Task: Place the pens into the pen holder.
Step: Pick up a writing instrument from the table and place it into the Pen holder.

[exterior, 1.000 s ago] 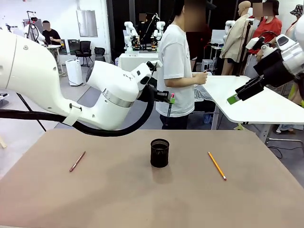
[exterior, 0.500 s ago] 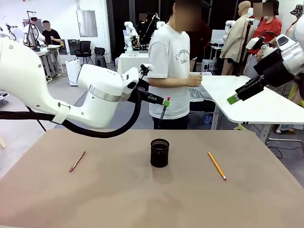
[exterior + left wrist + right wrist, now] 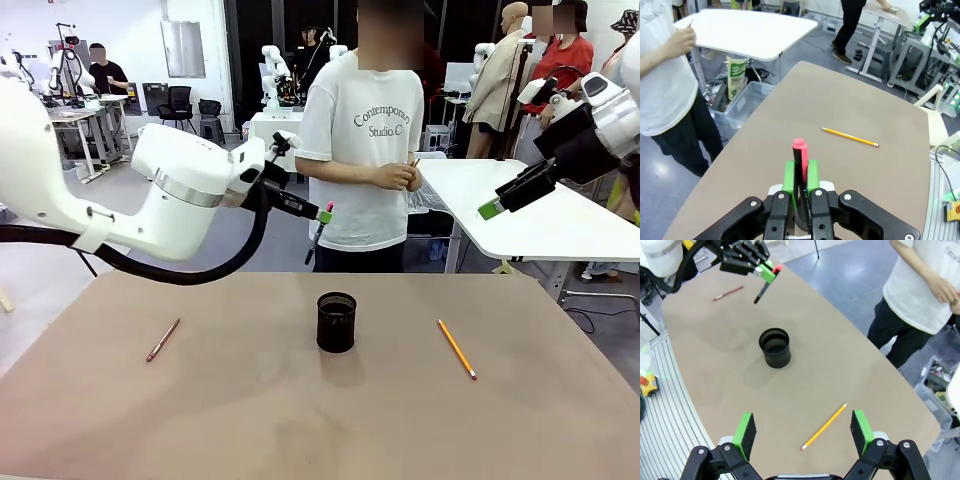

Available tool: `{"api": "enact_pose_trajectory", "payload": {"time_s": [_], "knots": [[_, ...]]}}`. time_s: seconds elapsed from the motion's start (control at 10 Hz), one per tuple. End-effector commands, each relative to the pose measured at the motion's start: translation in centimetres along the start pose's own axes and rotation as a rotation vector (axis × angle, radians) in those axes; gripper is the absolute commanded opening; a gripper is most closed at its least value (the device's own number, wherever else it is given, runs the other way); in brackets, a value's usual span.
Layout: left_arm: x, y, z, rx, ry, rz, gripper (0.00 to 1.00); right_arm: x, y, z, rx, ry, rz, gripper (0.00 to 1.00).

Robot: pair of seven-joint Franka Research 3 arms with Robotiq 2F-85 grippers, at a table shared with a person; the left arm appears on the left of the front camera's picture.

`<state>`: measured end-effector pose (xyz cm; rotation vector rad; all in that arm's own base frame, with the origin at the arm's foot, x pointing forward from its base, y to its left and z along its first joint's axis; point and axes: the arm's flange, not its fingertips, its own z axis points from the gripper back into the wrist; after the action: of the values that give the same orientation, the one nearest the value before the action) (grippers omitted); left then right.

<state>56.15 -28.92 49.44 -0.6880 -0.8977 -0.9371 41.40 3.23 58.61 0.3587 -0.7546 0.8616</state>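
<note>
Aloft, left claw (image 3: 322, 213) grips one pen (image 3: 316, 239), right claw (image 3: 803, 432) gapes; two pens (image 3: 163, 340) (image 3: 456, 349), one holder (image 3: 336, 322).

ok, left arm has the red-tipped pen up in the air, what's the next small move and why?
Probably slide the left gripper sideways until the dark pen hangs over the pen holder, then lower. The gripper is shut on the pen, which hangs tilted, high above the table and slightly to the robot's left of the holder's open mouth. Releasing now would likely miss.
</note>
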Motion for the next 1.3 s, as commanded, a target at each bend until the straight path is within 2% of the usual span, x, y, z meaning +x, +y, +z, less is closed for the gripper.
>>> {"api": "enact_pose_trajectory", "payload": {"time_s": [0.0,0.3,0.6,0.7,0.9,1.2], "knots": [[-0.4,0.0,5.0,-0.019,-0.015,0.022,0.0,0.2,0.1,0.0,0.012,-0.014,-0.017,1.0],[-1.0,2.0,11.5,-0.076,-0.049,0.067,0.0,0.2,0.1,0.0,0.012,-0.014,-0.017,1.0],[-2.4,2.6,17.9,-0.146,-0.137,0.038,0.0,0.2,0.1,0.0,0.012,-0.014,-0.017,1.0],[-3.2,2.9,19.3,-0.159,-0.16,0.042,0.0,0.2,0.1,0.0,0.012,-0.014,-0.017,1.0],[-4.6,2.6,21.9,-0.238,-0.145,-0.001,0.0,0.2,0.1,0.0,0.012,-0.014,-0.017,1.0],[-5.9,2.3,22.9,-0.253,-0.248,-0.026,0.0,0.2,0.1,0.0,0.012,-0.014,-0.017,1.0]]}}
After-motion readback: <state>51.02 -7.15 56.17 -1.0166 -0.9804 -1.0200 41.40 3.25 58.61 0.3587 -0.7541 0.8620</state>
